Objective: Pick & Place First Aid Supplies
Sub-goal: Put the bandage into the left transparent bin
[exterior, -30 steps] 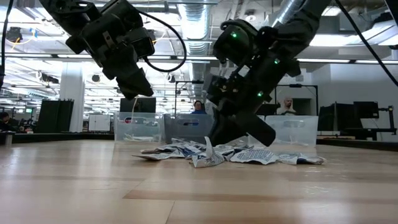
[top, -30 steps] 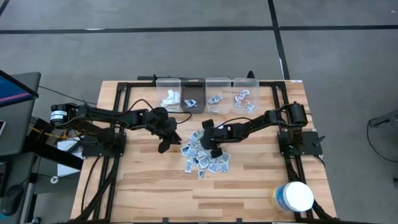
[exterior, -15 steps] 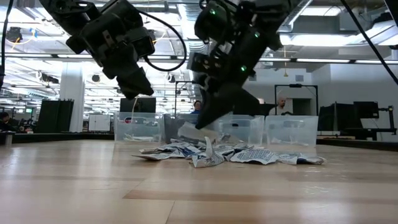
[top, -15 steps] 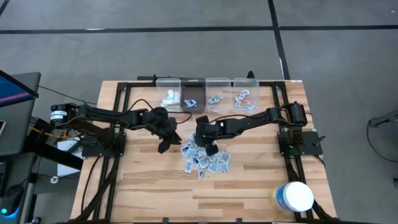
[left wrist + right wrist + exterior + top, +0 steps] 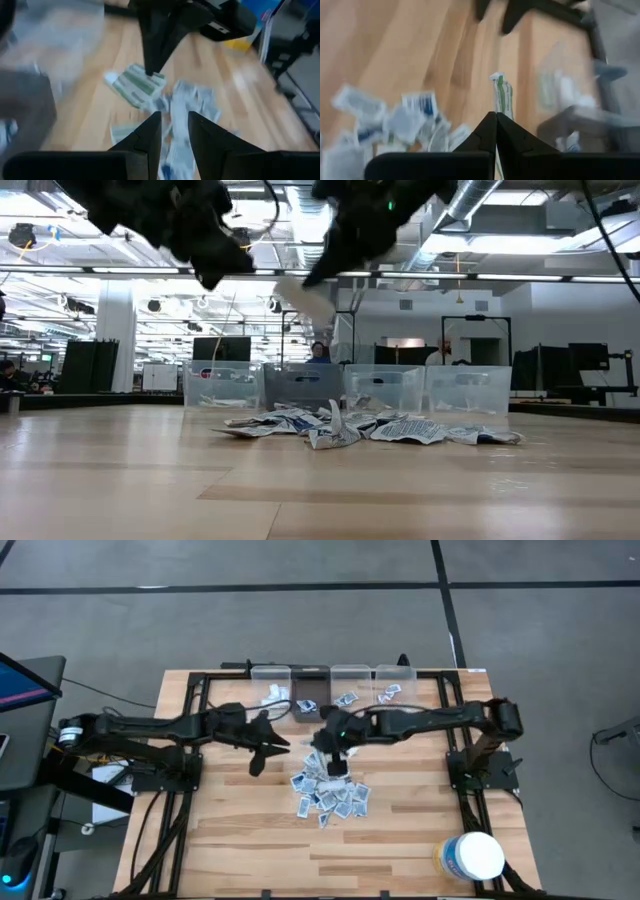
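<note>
A: Where is the right gripper (image 5: 335,766)?

B: Raised above the bench (image 5: 420,840), over the far edge of the pile of packets (image 5: 330,792). Its fingers are pressed together on one pale packet with green stripes (image 5: 502,97), which sticks out past the tips. From table height that packet (image 5: 303,295) hangs well clear of the wood.

A: And the rest of the supplies?

B: The pile lies near the middle of the bench, small white packets with blue print, overlapping one another. More packets sit in the four bins (image 5: 333,690) lined up along the far edge.

A: The left gripper (image 5: 257,758)?

B: It hovers just left of the pile, off the surface. In its own wrist view the two fingers (image 5: 150,135) stand a little apart with nothing between them.

A: Anything else on the bench?

B: A large white round tub (image 5: 472,856) with a yellow label sits at the near right corner, well apart from the pile.
</note>
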